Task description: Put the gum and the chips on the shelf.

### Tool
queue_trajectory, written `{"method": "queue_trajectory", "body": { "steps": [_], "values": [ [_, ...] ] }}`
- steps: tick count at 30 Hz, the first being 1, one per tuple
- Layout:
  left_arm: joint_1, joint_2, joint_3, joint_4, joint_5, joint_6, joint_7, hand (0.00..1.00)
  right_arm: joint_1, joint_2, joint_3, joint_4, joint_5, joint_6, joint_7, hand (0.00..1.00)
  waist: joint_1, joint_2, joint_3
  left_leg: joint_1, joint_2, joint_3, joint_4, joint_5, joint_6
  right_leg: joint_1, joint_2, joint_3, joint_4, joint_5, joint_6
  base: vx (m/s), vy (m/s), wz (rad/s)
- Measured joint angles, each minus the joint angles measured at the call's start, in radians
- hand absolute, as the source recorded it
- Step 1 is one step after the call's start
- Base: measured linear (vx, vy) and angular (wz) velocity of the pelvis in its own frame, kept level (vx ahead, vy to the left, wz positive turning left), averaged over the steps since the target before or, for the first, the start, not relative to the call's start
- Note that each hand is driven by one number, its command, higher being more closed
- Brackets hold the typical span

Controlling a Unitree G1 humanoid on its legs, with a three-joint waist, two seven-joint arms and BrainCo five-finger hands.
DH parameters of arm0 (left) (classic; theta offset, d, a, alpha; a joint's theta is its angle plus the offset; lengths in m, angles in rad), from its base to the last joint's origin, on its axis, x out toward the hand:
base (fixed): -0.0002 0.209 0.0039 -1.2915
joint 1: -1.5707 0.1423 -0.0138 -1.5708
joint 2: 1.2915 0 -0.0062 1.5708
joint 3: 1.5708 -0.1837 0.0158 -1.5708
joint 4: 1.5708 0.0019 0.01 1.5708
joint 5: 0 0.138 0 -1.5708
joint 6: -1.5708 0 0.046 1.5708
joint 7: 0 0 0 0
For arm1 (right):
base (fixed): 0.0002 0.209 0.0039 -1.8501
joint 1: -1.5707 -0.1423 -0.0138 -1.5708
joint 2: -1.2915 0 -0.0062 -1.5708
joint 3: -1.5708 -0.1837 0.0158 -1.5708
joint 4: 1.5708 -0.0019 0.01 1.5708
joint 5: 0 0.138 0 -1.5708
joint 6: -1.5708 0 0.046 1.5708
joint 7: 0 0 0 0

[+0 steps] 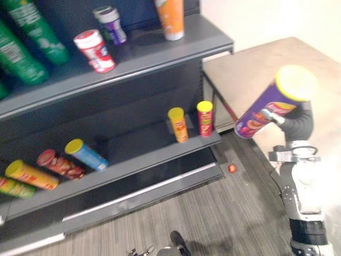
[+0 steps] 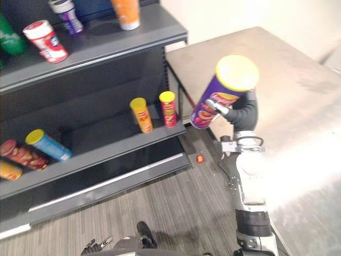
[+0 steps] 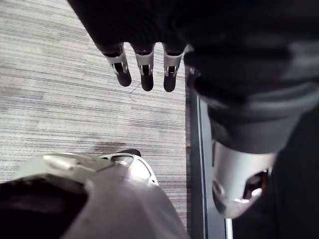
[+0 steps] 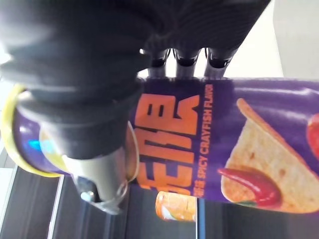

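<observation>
The robot's right hand (image 2: 237, 113) is raised and clamped round a purple chips can (image 1: 265, 105), fingers (image 4: 190, 62) on one side and the thumb on the other. The can is tilted in the grasp, its yellow lid (image 2: 237, 72) uppermost above the hand and its base angled down toward the robot's left. A pale table (image 1: 250, 69) lies beyond and beneath this hand. To the hand's left stands a dark grey shelf unit, well apart from the can. Its lower shelf (image 1: 154, 152) sits below hand height; nearest the hand on it are two small upright cans, one red (image 1: 205, 118) and one yellow (image 1: 178, 124), and farther left stand a blue can (image 1: 86, 154), a red can (image 1: 59, 164) and a yellow can (image 1: 31, 175). The upper shelf (image 1: 154, 50), above and left of the hand, carries an orange can (image 1: 170, 18), a purple-and-white tub (image 1: 110, 24), a red-and-white tub (image 1: 95, 50) that may be gum, and green cans (image 1: 37, 32). A small red object (image 1: 232, 168) lies on the grey striped floor (image 1: 213, 213) below the hand. The left hand (image 3: 145, 67) hangs low over the floor, fingers straight and loose, holding nothing
</observation>
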Motion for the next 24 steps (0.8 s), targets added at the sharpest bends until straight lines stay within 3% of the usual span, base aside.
{"method": "queue_trajectory", "body": {
  "steps": [2,4,8,11,14,15,16,17,18,19,20,22,23,24],
  "values": [
    [0.001,0.002,0.0,-0.005,0.002,-0.001,0.0,0.0,0.006,0.003,0.001,0.0,0.0,0.0,0.002,1.0,-0.003,-0.002,-0.004,0.011,-0.02,-0.022,-0.055,0.016,-0.019,0.006,0.002,-0.024,0.001,-0.001,0.002,-0.02,0.12,0.45],
    [-0.002,0.011,0.006,-0.03,0.012,-0.002,0.001,0.0,0.025,0.04,-0.003,0.0,-0.022,0.0,0.001,1.0,-0.007,-0.025,0.007,-0.005,-0.03,-0.056,-0.074,0.028,-0.017,0.008,0.0,-0.054,0.004,-0.001,0.002,-0.04,0.087,0.51],
    [-0.002,0.01,0.016,-0.034,0.022,-0.002,0.008,0.0,0.03,0.06,0.0,0.002,-0.038,0.0,-0.008,1.0,-0.007,-0.033,0.008,-0.03,-0.051,-0.113,-0.074,0.034,-0.009,0.008,-0.027,-0.083,0.036,-0.001,0.002,-0.06,0.083,0.4],
    [0.0,0.01,0.014,-0.032,0.02,-0.001,0.023,0.0,0.03,0.06,0.012,0.007,-0.047,0.0,-0.015,1.0,-0.001,-0.038,0.011,-0.03,-0.071,-0.133,-0.074,0.03,-0.005,0.008,-0.061,-0.086,0.08,-0.001,0.002,-0.08,0.08,0.17],
    [-0.001,0.02,0.0,-0.033,0.018,-0.002,0.022,0.0,0.03,0.061,0.039,0.017,-0.076,0.002,-0.03,1.0,0.001,-0.055,0.021,-0.01,-0.106,-0.133,-0.078,-0.006,0.004,0.005,-0.141,-0.085,0.198,-0.045,-0.012,-0.06,0.104,0.08],
    [-0.002,0.027,-0.006,-0.033,0.017,-0.002,0.022,0.0,0.029,0.062,0.046,0.028,-0.077,0.005,-0.032,1.0,0.0,-0.063,0.026,0.001,-0.118,-0.133,-0.08,-0.018,0.008,0.0,-0.18,-0.08,0.26,-0.065,-0.043,-0.06,0.174,0.08],
    [-0.003,0.042,-0.018,-0.033,0.017,-0.004,0.022,0.0,0.029,0.068,0.06,0.041,-0.079,0.008,-0.034,1.0,0.0,-0.084,0.033,0.009,-0.137,-0.139,-0.08,-0.034,0.02,-0.033,-0.24,-0.013,0.371,-0.084,-0.107,-0.05,0.189,0.1],
    [-0.003,0.048,-0.027,-0.035,0.016,-0.004,0.022,0.0,0.029,0.068,0.065,0.042,-0.08,0.011,-0.033,1.0,-0.001,-0.092,0.037,0.01,-0.141,-0.144,-0.08,-0.035,0.022,-0.061,-0.258,0.054,0.424,-0.082,-0.157,-0.03,0.172,0.18],
    [-0.003,0.058,-0.044,-0.037,0.016,-0.006,0.022,0.0,0.03,0.068,0.068,0.042,-0.09,0.014,-0.031,1.0,-0.006,-0.095,0.042,0.006,-0.14,-0.165,-0.08,-0.035,0.022,-0.135,-0.259,0.215,0.504,-0.079,-0.21,-0.01,0.103,0.44],
    [-0.006,0.069,-0.056,-0.036,0.009,-0.006,0.022,0.0,0.036,0.072,0.068,0.042,-0.101,0.017,-0.029,1.0,-0.021,-0.096,0.052,0.0,-0.126,-0.213,-0.08,-0.035,0.022,-0.192,-0.178,0.442,0.524,-0.134,-0.156,-0.01,0.07,0.75],
    [-0.006,0.079,-0.056,-0.027,0.007,-0.005,0.022,0.0,0.04,0.076,0.068,0.041,-0.109,0.019,-0.029,1.0,-0.028,-0.098,0.057,0.0,-0.118,-0.247,-0.08,-0.035,0.021,-0.216,-0.089,0.583,0.512,-0.173,-0.118,0.01,0.041,0.81],
    [-0.004,0.079,-0.051,-0.016,0.001,-0.003,0.022,0.0,0.047,0.076,0.065,0.032,-0.11,0.018,-0.03,1.0,-0.03,-0.098,0.061,0.003,-0.125,-0.294,-0.081,-0.044,0.009,-0.221,0.0,0.67,0.453,-0.193,-0.104,0.04,-0.009,0.78],
    [-0.005,0.08,-0.051,-0.014,0.001,-0.003,0.021,0.0,0.049,0.078,0.066,0.03,-0.11,0.017,-0.03,1.0,-0.029,-0.107,0.061,0.002,-0.136,-0.308,-0.081,-0.066,-0.023,-0.224,0.024,0.685,0.422,-0.192,-0.104,0.05,-0.005,0.88],
    [-0.008,0.101,-0.033,-0.006,0.001,-0.004,0.015,0.0,0.06,0.104,0.068,0.023,-0.118,0.017,-0.028,1.0,-0.029,-0.182,0.045,-0.016,-0.19,-0.313,-0.035,-0.106,-0.031,-0.25,0.005,0.722,0.348,-0.209,-0.129,0.04,-0.025,0.82]
  ]
}}
